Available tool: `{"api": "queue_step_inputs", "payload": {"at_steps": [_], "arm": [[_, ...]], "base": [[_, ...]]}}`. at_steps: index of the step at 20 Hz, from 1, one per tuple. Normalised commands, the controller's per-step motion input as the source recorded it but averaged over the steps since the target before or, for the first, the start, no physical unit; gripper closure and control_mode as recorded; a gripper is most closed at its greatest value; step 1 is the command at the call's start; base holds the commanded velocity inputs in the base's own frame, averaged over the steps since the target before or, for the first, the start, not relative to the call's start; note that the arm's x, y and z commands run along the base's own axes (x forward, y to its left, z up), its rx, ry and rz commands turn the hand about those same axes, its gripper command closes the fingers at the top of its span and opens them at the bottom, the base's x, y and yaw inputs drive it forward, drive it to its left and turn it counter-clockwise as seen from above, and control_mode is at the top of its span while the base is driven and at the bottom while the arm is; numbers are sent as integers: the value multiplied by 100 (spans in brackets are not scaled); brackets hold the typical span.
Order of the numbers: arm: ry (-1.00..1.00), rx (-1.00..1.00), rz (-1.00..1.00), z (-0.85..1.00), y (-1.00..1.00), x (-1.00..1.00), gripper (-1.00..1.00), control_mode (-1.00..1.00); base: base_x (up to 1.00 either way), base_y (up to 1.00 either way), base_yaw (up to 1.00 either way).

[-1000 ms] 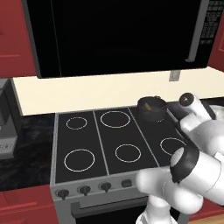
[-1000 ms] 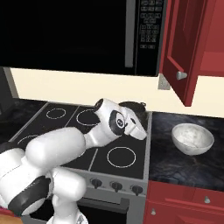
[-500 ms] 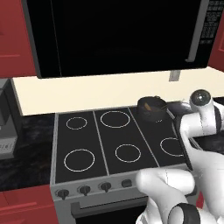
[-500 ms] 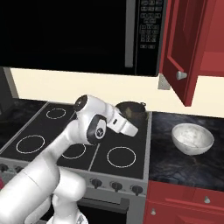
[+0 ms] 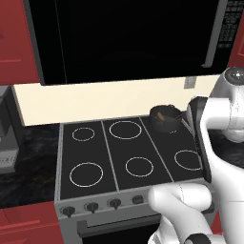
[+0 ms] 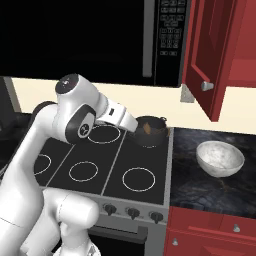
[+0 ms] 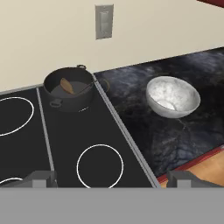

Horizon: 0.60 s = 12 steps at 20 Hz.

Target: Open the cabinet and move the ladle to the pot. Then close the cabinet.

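Since a second ago the arm has lifted away from the stove: its elbow, low over the burners before, now stands higher at the right of the left base view and upper left of the right base view. The gripper is spread wide with nothing between its fingertips, looking down on the front right burner at the bottom of the hand view.

Beyond it, at upper left in the hand view, the pot sits on the back right burner near the stove's right edge. The ladle lies inside, its oval bowl toward the left and its thin handle running right, up over the rim.

Right of the stove, on the dark tabletop, stands a pale speckled bowl, well apart from the pot with bare surface between.

At the upper right of the right base view the cabinet door hangs open above the tabletop, its silver knob facing forward.
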Motion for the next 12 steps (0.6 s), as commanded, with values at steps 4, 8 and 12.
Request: {"api": "queue_step_inputs", "payload": {"at_steps": [4,8,12], "arm": [[1,0,24,29,71,-88,-100,-100],[0,0,16,16,55,-98,-100,-100],[-4,0,10,15,33,-100,-100,-100]], "base": [[0,0,0],[0,0,0],[0,0,0]]}}
